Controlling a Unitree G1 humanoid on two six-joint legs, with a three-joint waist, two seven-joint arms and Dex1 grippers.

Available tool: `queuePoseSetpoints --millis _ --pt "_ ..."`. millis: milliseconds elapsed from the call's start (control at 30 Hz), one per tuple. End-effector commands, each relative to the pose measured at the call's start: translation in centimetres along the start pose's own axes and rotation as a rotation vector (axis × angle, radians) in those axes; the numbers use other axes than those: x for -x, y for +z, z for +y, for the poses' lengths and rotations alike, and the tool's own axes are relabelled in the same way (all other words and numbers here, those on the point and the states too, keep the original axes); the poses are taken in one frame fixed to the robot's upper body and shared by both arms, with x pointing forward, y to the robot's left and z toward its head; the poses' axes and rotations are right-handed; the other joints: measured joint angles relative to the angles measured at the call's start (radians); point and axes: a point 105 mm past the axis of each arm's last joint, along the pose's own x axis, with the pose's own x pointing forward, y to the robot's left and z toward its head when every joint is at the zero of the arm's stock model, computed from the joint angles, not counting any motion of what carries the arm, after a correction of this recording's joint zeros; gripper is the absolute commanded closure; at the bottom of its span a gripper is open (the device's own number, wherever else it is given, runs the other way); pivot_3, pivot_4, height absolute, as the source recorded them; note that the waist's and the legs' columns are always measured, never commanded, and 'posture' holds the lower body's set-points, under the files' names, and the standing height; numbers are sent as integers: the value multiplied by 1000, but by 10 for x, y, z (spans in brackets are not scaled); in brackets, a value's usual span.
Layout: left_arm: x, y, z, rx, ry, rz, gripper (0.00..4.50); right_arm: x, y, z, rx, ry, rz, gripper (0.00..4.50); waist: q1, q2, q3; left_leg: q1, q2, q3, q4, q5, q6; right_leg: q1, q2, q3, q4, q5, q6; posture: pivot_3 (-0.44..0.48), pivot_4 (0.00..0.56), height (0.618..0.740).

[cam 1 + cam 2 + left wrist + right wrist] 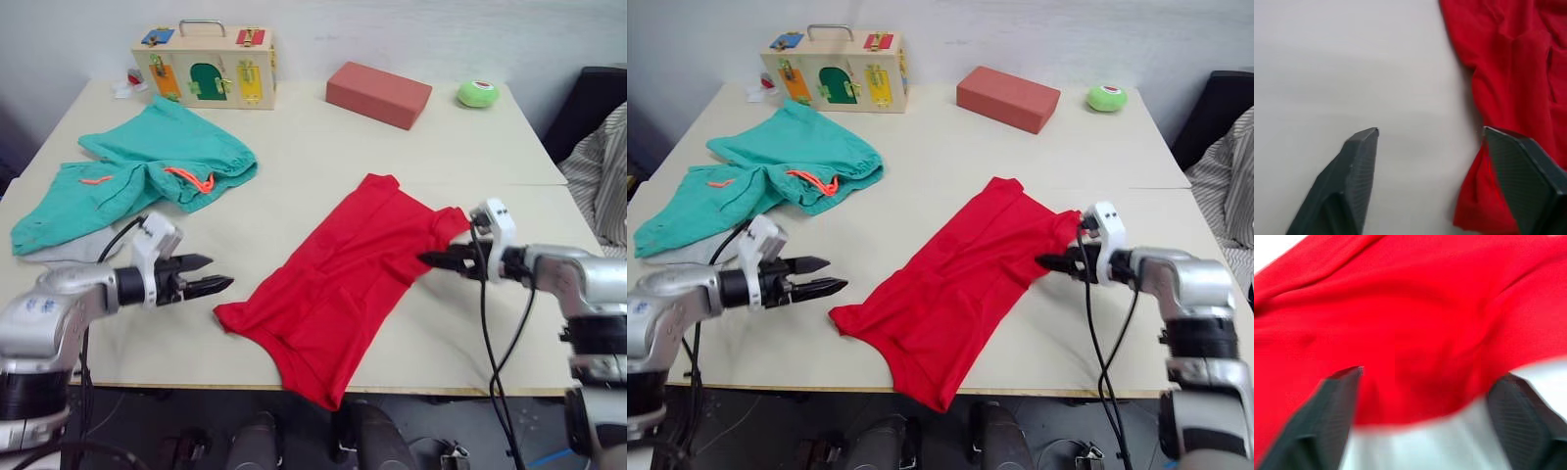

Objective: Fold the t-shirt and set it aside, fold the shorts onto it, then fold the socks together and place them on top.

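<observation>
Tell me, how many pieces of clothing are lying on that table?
3 that I can tell. The t-shirt lies across the table's near middle, one corner hanging over the front edge. The shorts sit bunched at far left. A grey piece, perhaps the socks, peeks from under them; more may be hidden.

The left gripper (pixel 1430 132) hangs just over the pale bench (pixel 1342 63) with its two dark ribbed fingers (pixel 1354 181) spread wide apart. Bare bench top shows between them. One finger sits over plain surface; the other hangs clear of the edge of the shirt (pixel 1508 68), with a small fold of red cloth bunched near its tip. The shirt is rumpled, creases running along its length
</observation>
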Motion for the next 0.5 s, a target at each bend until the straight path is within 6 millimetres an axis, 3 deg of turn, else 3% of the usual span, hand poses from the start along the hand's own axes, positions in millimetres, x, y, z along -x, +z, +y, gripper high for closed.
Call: queuePoseSetpoints --millis 33,133,333,500 --pt "-18 23 11 -21 -48 -22 22 10 -14 52 -46 163 44 0 2 0 0 0 0 0 0 0 0 0 0 0 0 0 0 0 150 740" --pt "-48 37 13 -11 -117 -28 22 10 -41 77 -91 202 96 0 7 0 0 0 0 -2 2 -2 4 1 0 -2 2 0 0 0 150 740" --pt "-109 43 14 -35 -180 27 22 1 -86 111 -158 269 146 0 0 -2 0 0 -2 0 2 -1 2 0 0 0 2 0 0 0 150 740" --pt "-145 46 14 1 -161 51 22 -12 -100 129 -221 309 152 0 -4 -6 -1 0 0 0 2 -2 4 0 2 -1 1 0 0 0 150 740"
